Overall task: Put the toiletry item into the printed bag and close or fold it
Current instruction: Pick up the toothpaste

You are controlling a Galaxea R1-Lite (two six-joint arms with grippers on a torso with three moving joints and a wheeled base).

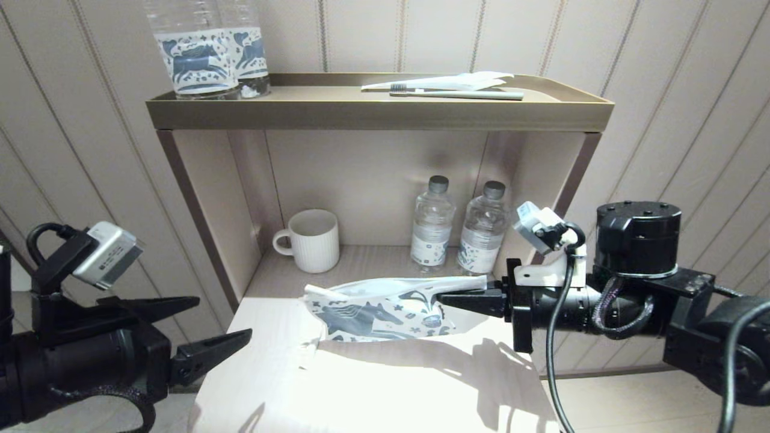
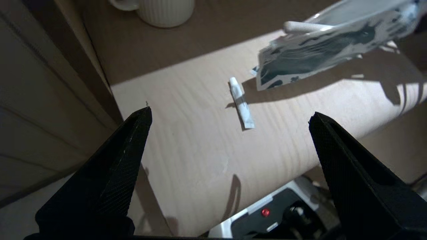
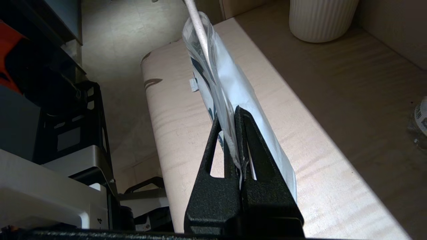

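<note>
My right gripper (image 1: pixel 448 299) is shut on the right end of the printed bag (image 1: pixel 385 313), a white pouch with a dark teal horse, and holds it level just above the table. In the right wrist view the fingers (image 3: pixel 248 133) pinch the bag (image 3: pixel 230 83) flat. A white toothbrush handle (image 1: pixel 316 291) pokes out of the bag's open left end; the same handle (image 2: pixel 297 26) shows in the left wrist view. A small white tube (image 2: pixel 242 108) lies on the table under that end. My left gripper (image 1: pixel 221 317) hangs open and empty, left of the table's edge.
The light wooden table (image 1: pixel 373 385) runs into a shelf unit (image 1: pixel 204 216). Inside stand a white mug (image 1: pixel 313 240) and two small water bottles (image 1: pixel 433 222). On the top tray (image 1: pixel 373 114) lie another toothbrush (image 1: pixel 457 93) and two horse-label bottles (image 1: pixel 198 54).
</note>
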